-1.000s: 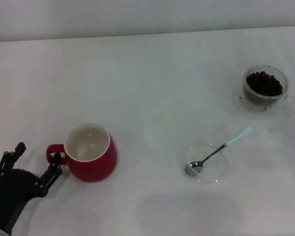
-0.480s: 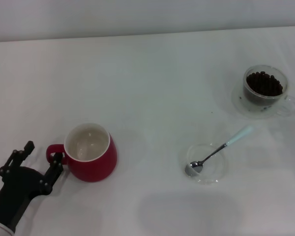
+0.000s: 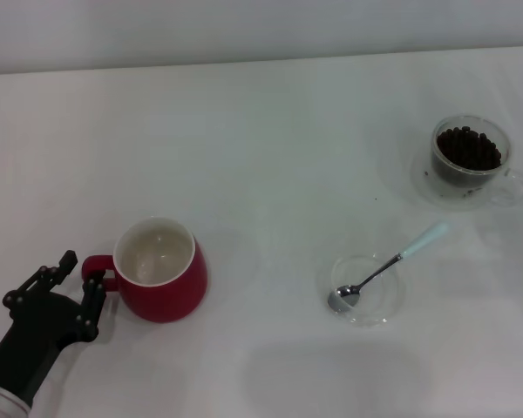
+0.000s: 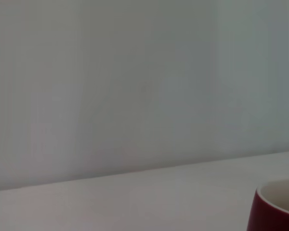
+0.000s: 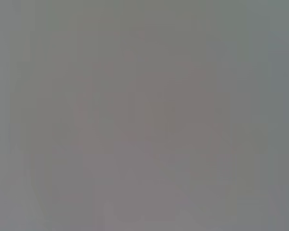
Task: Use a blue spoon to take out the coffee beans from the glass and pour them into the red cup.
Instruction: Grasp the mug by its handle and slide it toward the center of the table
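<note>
The red cup stands at the near left of the table, cream inside and empty, its handle pointing left. My left gripper is half shut and closing right at that handle, one finger touching or nearly touching it. A sliver of the red cup shows in the left wrist view. The blue spoon lies with its bowl in a flat clear saucer at the near right. Coffee beans fill the glass at the far right. My right gripper is out of view.
The glass stands on a second clear saucer. A white table spreads between cup and glass. A pale wall fills the left wrist view. The right wrist view is plain grey.
My left gripper has crept right, closing in on the cup's handle. Cup, spoon and glass have stayed put.
</note>
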Robot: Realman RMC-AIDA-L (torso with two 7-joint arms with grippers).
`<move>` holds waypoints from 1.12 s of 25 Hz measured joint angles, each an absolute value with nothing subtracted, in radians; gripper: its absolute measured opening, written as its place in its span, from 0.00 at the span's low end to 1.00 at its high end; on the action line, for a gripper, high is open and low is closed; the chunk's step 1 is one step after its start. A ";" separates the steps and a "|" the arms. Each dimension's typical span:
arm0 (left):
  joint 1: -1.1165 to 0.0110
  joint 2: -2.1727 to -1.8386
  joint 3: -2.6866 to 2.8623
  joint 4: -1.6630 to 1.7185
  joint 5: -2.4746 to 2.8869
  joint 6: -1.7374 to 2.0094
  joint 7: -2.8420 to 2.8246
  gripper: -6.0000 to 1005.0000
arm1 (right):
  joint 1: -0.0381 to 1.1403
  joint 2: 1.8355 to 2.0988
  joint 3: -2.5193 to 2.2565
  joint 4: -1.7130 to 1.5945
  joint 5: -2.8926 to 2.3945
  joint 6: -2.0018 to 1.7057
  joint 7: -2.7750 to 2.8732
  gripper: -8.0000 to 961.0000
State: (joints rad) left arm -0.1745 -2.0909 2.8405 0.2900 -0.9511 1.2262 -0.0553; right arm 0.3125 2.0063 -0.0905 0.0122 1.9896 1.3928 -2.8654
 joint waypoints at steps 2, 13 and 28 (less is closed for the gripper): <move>-0.176 -2.091 2.841 0.290 -0.951 1.224 -0.038 0.39 | 0.312 2.006 -0.090 0.012 1.990 1.392 -2.865 0.87; -0.185 -2.091 2.842 0.294 -0.934 1.210 0.022 0.23 | 0.311 2.006 -0.090 0.019 1.990 1.384 -2.862 0.87; -0.271 -2.092 2.842 0.310 -0.879 1.172 0.018 0.16 | 0.311 2.006 -0.091 0.025 1.990 1.384 -2.858 0.87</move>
